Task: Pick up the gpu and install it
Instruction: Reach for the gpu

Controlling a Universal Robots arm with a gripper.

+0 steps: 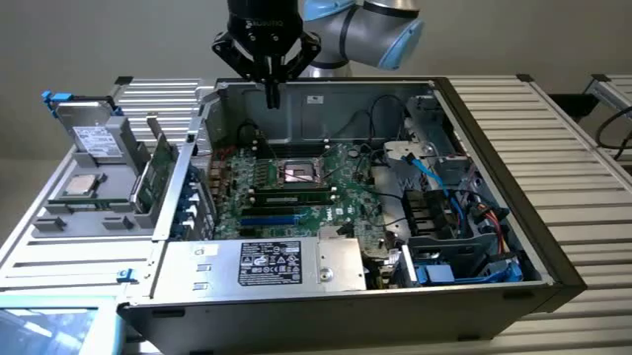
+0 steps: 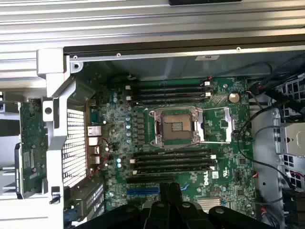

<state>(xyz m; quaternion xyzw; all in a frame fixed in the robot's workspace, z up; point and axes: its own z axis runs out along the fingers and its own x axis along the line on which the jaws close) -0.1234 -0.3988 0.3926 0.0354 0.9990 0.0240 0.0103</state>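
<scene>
We judged the pick-up not yet begun: our gripper (image 1: 271, 95) hung clenched and empty above the open computer case (image 1: 336, 111), the gpu (image 1: 155, 174) stood on edge in the grey tray (image 1: 49, 222) beside it, so grasping called for opened jaws.

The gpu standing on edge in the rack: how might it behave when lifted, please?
The gpu is a flat circuit board, so probably stiff and light. Standing on its edge in the grey rack, it may tip if nudged. Its exposed components look fragile.
</scene>
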